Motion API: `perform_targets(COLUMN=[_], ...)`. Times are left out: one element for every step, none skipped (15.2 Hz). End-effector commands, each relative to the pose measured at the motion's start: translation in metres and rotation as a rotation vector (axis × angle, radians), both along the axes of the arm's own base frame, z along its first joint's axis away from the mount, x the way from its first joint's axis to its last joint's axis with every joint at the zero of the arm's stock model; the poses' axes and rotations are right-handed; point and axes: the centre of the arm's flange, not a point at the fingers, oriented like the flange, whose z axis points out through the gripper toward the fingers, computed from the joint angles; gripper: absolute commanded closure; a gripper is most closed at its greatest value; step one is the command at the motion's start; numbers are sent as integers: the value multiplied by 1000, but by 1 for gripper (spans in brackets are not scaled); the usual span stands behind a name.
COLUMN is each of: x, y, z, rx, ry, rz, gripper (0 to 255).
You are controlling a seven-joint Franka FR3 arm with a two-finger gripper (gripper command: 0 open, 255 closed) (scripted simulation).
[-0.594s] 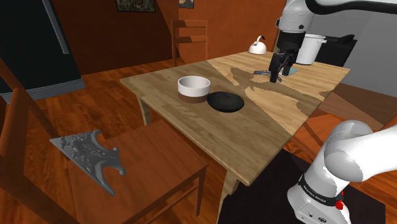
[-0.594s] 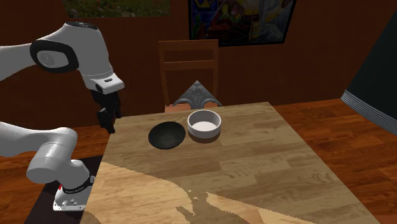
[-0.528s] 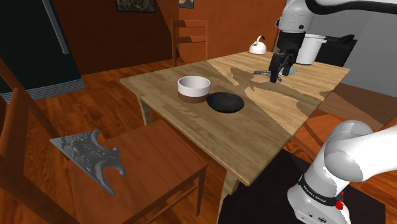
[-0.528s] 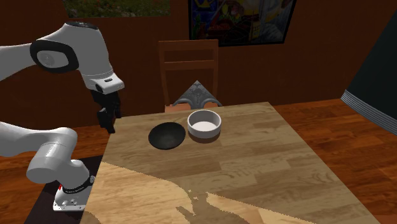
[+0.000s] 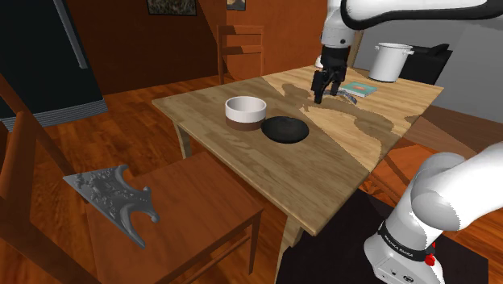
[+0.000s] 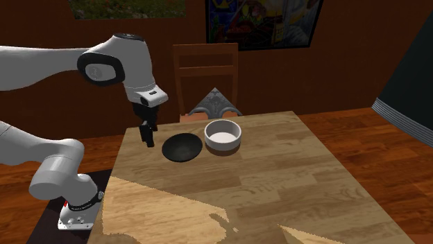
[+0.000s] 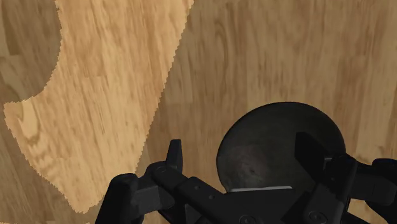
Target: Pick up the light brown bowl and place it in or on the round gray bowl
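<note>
Wooden planks make up the table [image 5: 330, 173] [image 6: 277, 187], the largest thing here, with a bright sunlit patch across part of its top. Over it reaches the white arm [image 5: 387, 10] [image 6: 104, 62], rising from its stand at the shoulder view's lower right. A wooden chair [image 5: 181, 214] [image 6: 205, 66] is drawn up to the table's end, and on its seat lies a grey, ornate, triangular piece [image 5: 113, 198] [image 6: 215, 104]. On the far end of the table stands a white pot [image 5: 391, 60], with a flat teal thing [image 5: 356, 88] on the table near it.

Toward the chair end of the table sits the white-and-brown bowl [image 5: 246, 111] [image 6: 223, 135], upright, white inside with a brown band low on its wall in the shoulder view. Just beside it, close but with no clear contact, rests the dark round bowl [image 5: 286, 129] [image 6: 182, 147] [image 7: 277, 146], low and nearly black.

The black gripper [image 5: 322, 93] [image 6: 148, 138] [image 7: 242, 149] points downward above the table, near the dark round bowl on the side away from the white-and-brown bowl, well clear of both. Its fingers [image 7: 175, 154] stand spread apart with nothing between them; in the wrist view the dark round bowl lies on the wood beneath, partly behind one finger, untouched.
</note>
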Motion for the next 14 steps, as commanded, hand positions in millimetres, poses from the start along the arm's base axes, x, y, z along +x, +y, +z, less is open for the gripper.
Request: perform_targets(x=[28, 41, 53, 66, 79, 91, 104, 117, 129, 142, 155, 167, 180, 193], y=[3, 4, 4, 4, 4, 5, 5, 5, 6, 6, 7, 7, 7, 8], z=[-7, -10, -14, -17, -21, -24, -28, -31, -35, -38, -42, -45, -49, -52], rx=[0, 1, 1, 1, 1, 2, 2, 2, 2, 3, 3, 3, 3, 4], ry=[-1, -2, -2, -2, -2, -2, -3, -3, -3, -3, -3, -3, -4, -4], rz=[3, 4, 5, 6, 7, 8, 10, 11, 12, 13, 14, 15, 17, 18], gripper=[0, 0, 0, 0, 0, 0, 0, 0, 0, 0, 0, 0, 0, 0])
